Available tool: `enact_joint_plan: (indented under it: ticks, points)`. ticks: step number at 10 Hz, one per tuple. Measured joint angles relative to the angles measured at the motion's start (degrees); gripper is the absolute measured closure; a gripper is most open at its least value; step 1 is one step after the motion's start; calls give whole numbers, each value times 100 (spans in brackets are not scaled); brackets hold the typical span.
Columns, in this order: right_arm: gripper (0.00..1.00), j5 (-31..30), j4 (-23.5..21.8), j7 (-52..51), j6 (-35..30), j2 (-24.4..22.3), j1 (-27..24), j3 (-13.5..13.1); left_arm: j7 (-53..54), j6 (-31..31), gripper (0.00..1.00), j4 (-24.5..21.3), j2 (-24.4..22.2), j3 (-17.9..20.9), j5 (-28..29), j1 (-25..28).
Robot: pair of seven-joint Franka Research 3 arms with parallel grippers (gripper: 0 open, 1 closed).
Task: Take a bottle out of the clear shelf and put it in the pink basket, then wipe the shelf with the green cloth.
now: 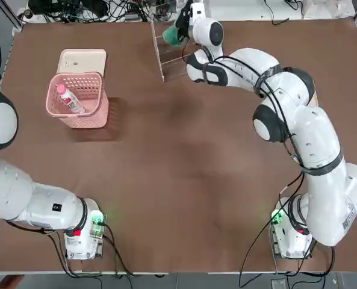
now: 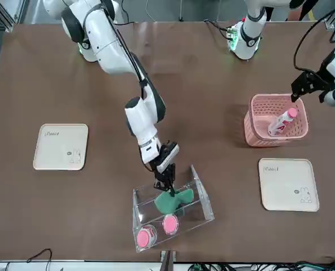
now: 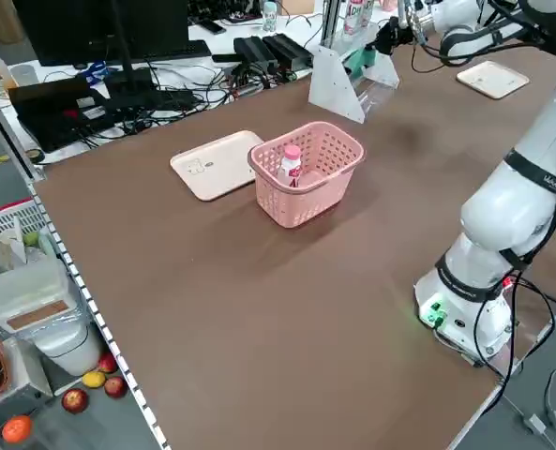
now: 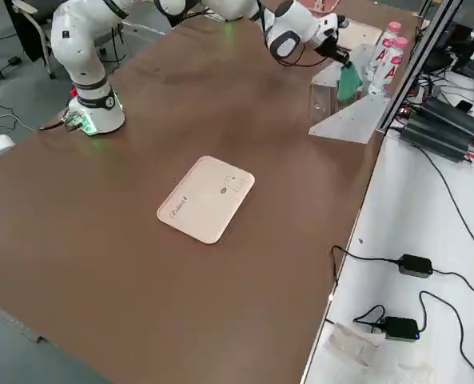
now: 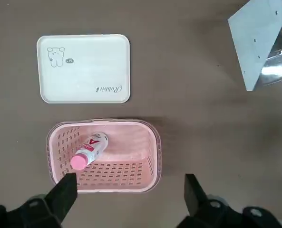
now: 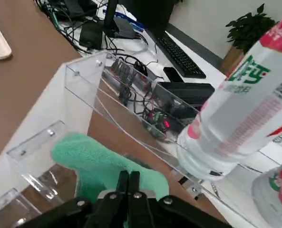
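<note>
Beside the cloth (image 6: 98,164), two bottles (image 6: 236,109).

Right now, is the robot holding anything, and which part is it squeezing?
Yes: its right gripper pinches the green cloth near one edge, over the clear shelf. The left gripper holds nothing.
</note>
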Motion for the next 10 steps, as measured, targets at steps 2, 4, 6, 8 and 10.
enact_joint_plan:
  ticks: [2, 4, 6, 8, 10]
  points:
    - [97, 7, 132, 322, -76, 61, 126, 4, 0, 0, 0, 2, 0, -19, 0, -33]
    - [97, 10, 207, 538, -94, 85, 172, 4, 0, 1, 0, 3, 0, -21, 0, -36]
    - [97, 17, 224, 549, -116, 98, 148, -28, 0, 1, 0, 4, 0, -20, 0, -32]
    - [97, 16, 220, 279, -137, 121, -10, -96, 0, 1, 0, 5, 0, -20, 0, -32]
    - [97, 16, 193, -132, -172, 124, -293, -115, 0, 1, 0, 5, 0, -22, 0, -36]
